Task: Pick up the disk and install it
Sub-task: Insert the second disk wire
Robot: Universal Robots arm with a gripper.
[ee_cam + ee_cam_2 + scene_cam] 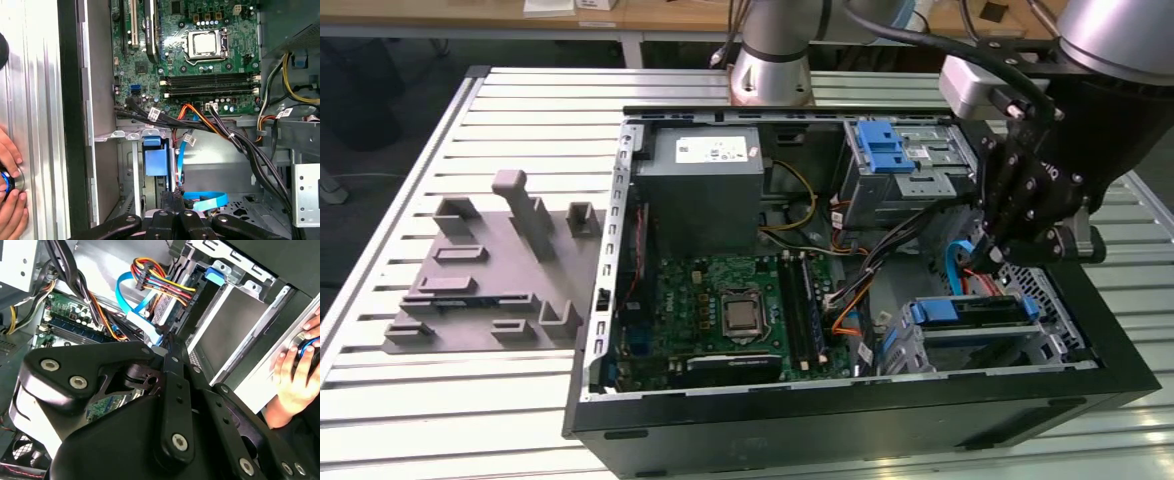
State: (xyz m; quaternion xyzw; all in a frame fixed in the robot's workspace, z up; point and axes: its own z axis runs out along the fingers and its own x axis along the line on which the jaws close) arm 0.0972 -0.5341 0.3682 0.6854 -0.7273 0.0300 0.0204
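While your gripper (1007,250) hung over the drive cage (987,330), its jaws shut, the disk (967,310) sat seated just below it.

Robotics lab: open computer case (854,400) on slatted aluminium table (480,400), desks behind (587,15).

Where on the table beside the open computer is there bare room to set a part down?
The slatted table is bare behind the grey holder block, and in front of it. Inside the computer case it is crowded: cables, circuit board and the end effector.
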